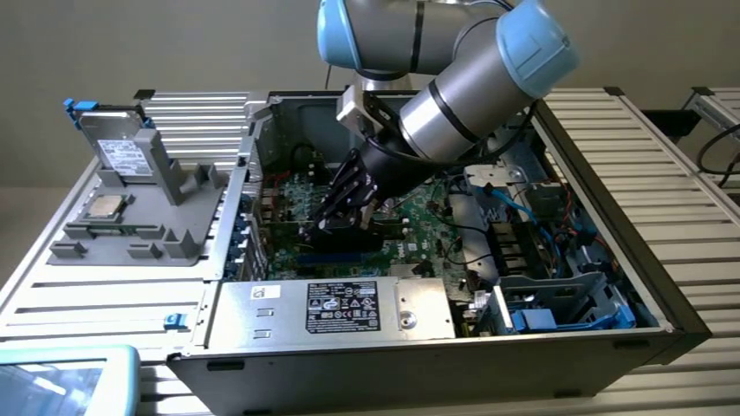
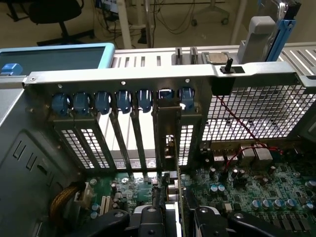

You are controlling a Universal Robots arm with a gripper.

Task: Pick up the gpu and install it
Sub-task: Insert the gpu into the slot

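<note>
Reaching down into the open computer case (image 1: 405, 373) that lies on its side on the slatted bench (image 1: 93, 303), the claw (image 1: 345, 221) is clamped on the gpu (image 1: 359, 236), with 1 dark finger pressed to each flat face of the card. In the wrist view the claw (image 2: 178, 222) has the gpu (image 2: 178, 187) directly between its fingers (image 2: 148, 217). The card is seen edge-on as a thin line running straight away from the camera. The gpu stands on edge over the green motherboard (image 2: 256, 192), low inside the case. Its long axis runs from the claw toward the rear wall, and its end bracket (image 2: 167, 123) leads. That bracket stands upright against the row of expansion openings, under the second of the 7 blue latches (image 2: 123, 101) counted from the mesh grille (image 2: 247, 118). The relation that matters is the card's lower edge against the motherboard slot beneath it. From the exterior view the card looks to be at or just above the board, but I cannot tell whether its edge is seated, because the claw and the card hide the slot. Well apart, at the exterior view's left, a silver drive with blue tabs (image 1: 121, 147) stands in a grey holder outside the case.
</note>
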